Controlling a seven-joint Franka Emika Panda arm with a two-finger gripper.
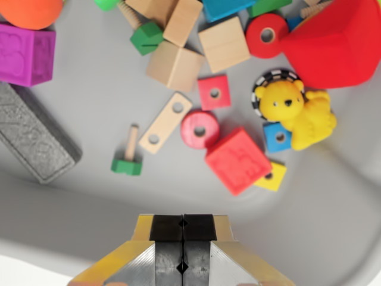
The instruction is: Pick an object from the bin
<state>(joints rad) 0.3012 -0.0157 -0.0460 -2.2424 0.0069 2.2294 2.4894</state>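
Grey bin [89, 196] below; jaws pressed together (empty), poised above the toys.

No readable writing anywhere in this wrist view, no word, number or brand comes through. The purple block [25, 53] near the bin's [89, 107] left wall carries raised marks on its face, too soft to make out. The red cube [238, 159] in the middle of the bin floor shows embossed shapes on its top side as well, blurred beyond reading. The grey brick [33, 138] by the left wall has a pebbled surface, and whether that holds letters can't be told.
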